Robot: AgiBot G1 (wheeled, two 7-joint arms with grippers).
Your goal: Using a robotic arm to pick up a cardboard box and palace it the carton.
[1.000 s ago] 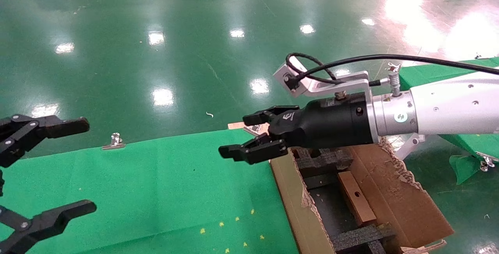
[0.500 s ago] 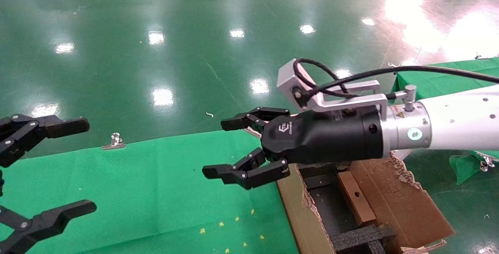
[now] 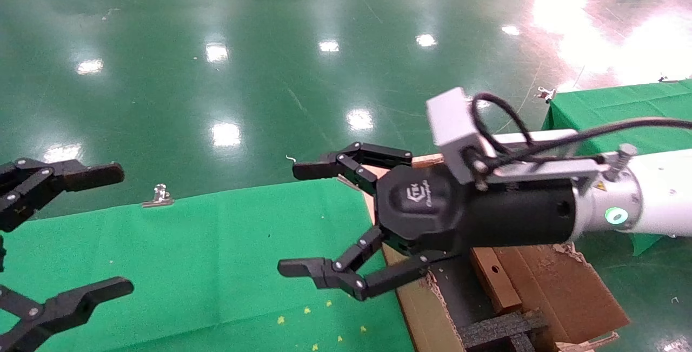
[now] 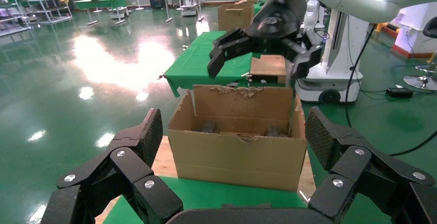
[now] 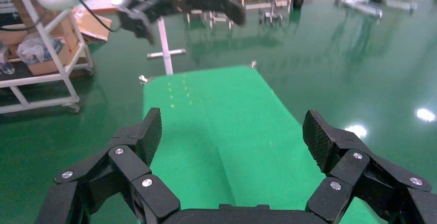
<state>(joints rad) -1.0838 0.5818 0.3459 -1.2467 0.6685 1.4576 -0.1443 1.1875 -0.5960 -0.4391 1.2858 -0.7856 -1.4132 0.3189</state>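
Above the far left corner of the carton (image 3: 546, 281), where it meets the green-draped worktop (image 3: 205, 254), the right tool (image 3: 303, 217) on the white robotic arm (image 3: 654, 200) hangs with its fingers spread wide and nothing between them; the left wrist view shows the same tool poised over the carton's open top. The left tool (image 3: 70, 227) sits parked at the worktop's near left edge, likewise spread and empty. The cardboard box (image 3: 489, 279) already lies inside the carton, a slim brown slab with a small round hole in its face, resting beside the carton's right flap and between the black foam inserts (image 3: 503, 327). It looks light and fairly stiff, with a dry matte skin that should not slip much, but thin board of that sort could dent under a hard pinch. If it had to be taken up again, I judge the best hold would be across its narrow width near the middle, pads on the two long sides, clear of the hole. The carton's flaps are torn and ragged, so a finger could snag there. The worktop's green cloth looks soft and slightly wrinkled, flecked with small yellow bits and pinned by a metal clip (image 3: 158, 196) at its far edge. Beyond is a glossy green floor (image 3: 270, 44) mirroring ceiling lights, another green-covered table (image 3: 611, 106) to the right, and, in the wrist views, shelving and further workstations.
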